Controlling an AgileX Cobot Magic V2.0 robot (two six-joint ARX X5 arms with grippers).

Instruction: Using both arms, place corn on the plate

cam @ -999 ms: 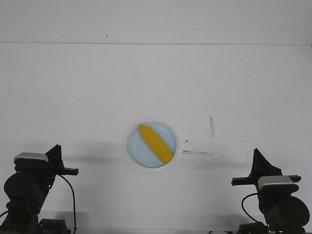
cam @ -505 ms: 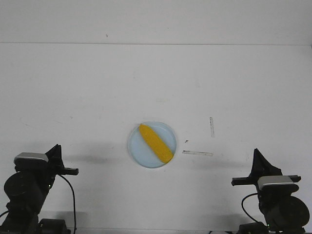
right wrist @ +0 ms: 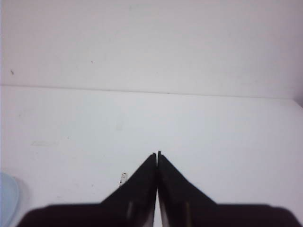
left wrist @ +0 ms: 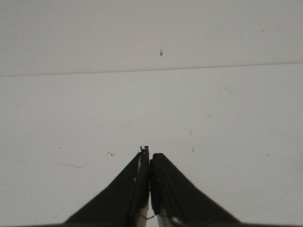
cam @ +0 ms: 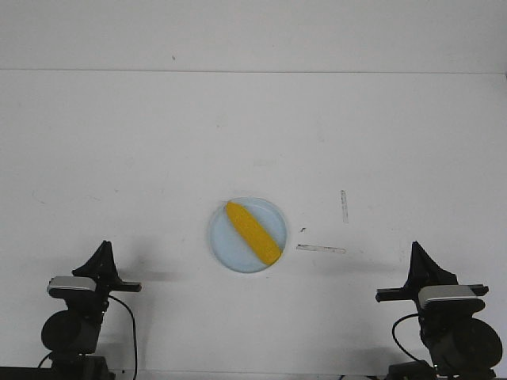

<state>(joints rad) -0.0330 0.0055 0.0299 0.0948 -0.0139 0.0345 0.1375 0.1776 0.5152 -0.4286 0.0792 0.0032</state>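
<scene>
The yellow-orange corn (cam: 253, 232) lies diagonally on the pale blue plate (cam: 224, 240) in the middle of the white table. My left gripper (cam: 104, 250) sits low at the near left, shut with nothing between its fingers, well apart from the plate. In the left wrist view the left gripper (left wrist: 149, 155) shows its jaws pressed together over bare table. My right gripper (cam: 417, 252) rests at the near right, also shut and empty. The right wrist view has the right gripper (right wrist: 157, 154) closed, with a sliver of the plate (right wrist: 7, 195) at the frame's edge.
Two short tape marks (cam: 321, 248) (cam: 344, 206) lie on the table to the right of the plate. The table's far edge meets a white wall (cam: 253, 32).
The left arm has folded down and shifted slightly right, and its wrist now points forward. The corn, the plate and the right arm have not moved.
</scene>
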